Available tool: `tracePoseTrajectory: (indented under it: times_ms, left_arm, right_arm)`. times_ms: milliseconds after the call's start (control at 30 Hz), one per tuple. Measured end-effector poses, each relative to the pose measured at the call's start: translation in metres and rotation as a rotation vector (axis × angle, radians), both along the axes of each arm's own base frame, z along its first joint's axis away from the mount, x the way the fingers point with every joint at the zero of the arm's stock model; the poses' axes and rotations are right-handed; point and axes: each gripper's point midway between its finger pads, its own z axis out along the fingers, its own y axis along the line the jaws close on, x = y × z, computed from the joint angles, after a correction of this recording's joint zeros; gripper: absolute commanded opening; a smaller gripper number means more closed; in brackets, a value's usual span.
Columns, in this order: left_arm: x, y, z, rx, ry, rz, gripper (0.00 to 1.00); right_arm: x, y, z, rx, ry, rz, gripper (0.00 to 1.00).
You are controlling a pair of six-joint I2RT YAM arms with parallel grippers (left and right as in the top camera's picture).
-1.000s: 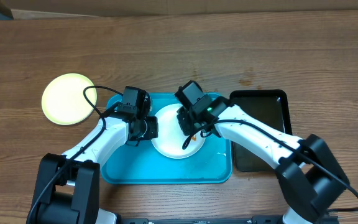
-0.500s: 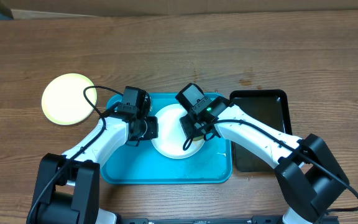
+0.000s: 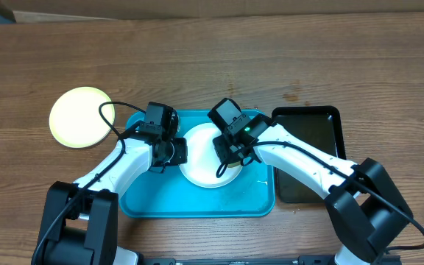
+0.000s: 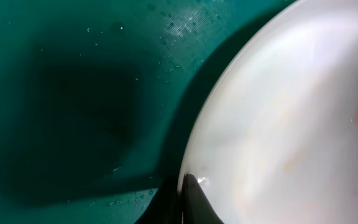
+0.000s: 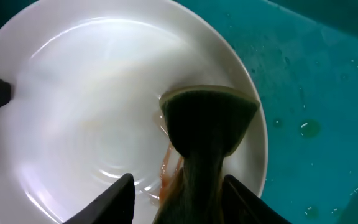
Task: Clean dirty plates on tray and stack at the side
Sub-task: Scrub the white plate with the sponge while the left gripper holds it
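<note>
Left claw [image 3: 178, 151] clenched on white plate [image 3: 201, 165]; right claw [image 5: 182, 193] released, straddling dark sponge [image 5: 207, 118]

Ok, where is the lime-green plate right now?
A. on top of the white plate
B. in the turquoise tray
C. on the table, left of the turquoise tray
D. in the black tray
C: the overhead view shows the lime-green plate lying on the wooden table, left of the turquoise tray and outside its rim.

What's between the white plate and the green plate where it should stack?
The left pincer, shut on the white plate's left rim, and its arm sit on that line; the tray's raised rim too. Nothing else visible.
</note>
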Motion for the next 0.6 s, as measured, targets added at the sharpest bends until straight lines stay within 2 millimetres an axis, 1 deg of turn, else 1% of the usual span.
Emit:
tracePoseTrajectory:
  times_ms: [100,200,300,467,600]
  left_arm:
    - [0.0,0.0,0.0,0.0,0.0,0.0,0.05]
    - [0.0,0.0,0.0,0.0,0.0,0.0,0.04]
    - [0.0,0.0,0.0,0.0,0.0,0.0,0.04]
    - [0.0,0.0,0.0,0.0,0.0,0.0,0.04]
    - [0.0,0.0,0.0,0.0,0.0,0.0,0.04]
  right_arm:
    - [-0.001,-0.001,-0.009,-0.016,0.019,-0.002,0.31]
    - [-0.003,-0.004,-0.022,-0.036,0.047,-0.026,0.04]
    - [-0.004,-0.006,-0.03,-0.04,0.069,-0.082,0.04]
    - [-0.006,-0.007,-0.031,-0.024,0.1,-0.205,0.04]
    - [-0.004,-0.005,-0.036,-0.01,0.111,-0.262,0.04]
